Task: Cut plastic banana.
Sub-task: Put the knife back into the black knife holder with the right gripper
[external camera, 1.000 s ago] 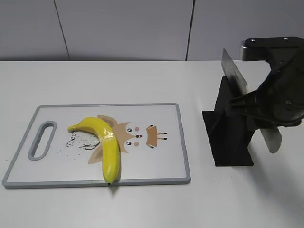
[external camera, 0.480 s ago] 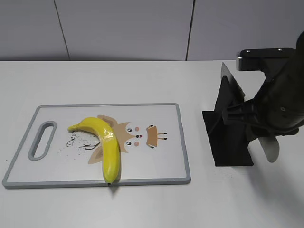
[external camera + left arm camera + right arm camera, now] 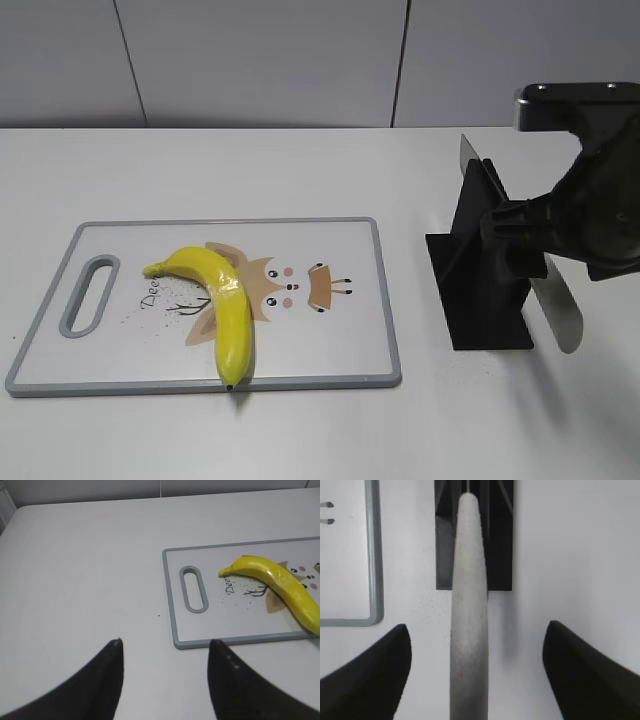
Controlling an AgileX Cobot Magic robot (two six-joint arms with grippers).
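The plastic banana (image 3: 225,300) is glossy yellow and curved, and it lies on the left half of a white cutting board (image 3: 340,345) with a grey rim. It also shows in the left wrist view (image 3: 280,582). A knife stands slanted in a black stand (image 3: 485,290), with its blade (image 3: 468,155) up and its grey handle (image 3: 555,305) down to the right. My right gripper (image 3: 477,626) is open with the handle (image 3: 468,605) between its jaws, and neither finger touches it. My left gripper (image 3: 166,641) is open and empty over bare table, left of the board.
The board (image 3: 172,605) has a slot handle (image 3: 193,589) at its left end and a cartoon print in the middle. The black stand sits on the white table right of the board. A grey wall runs behind the table.
My right arm has shifted around the knife. The blade top now sits lower and further left, and the handle hangs lower. The banana and board have not moved.
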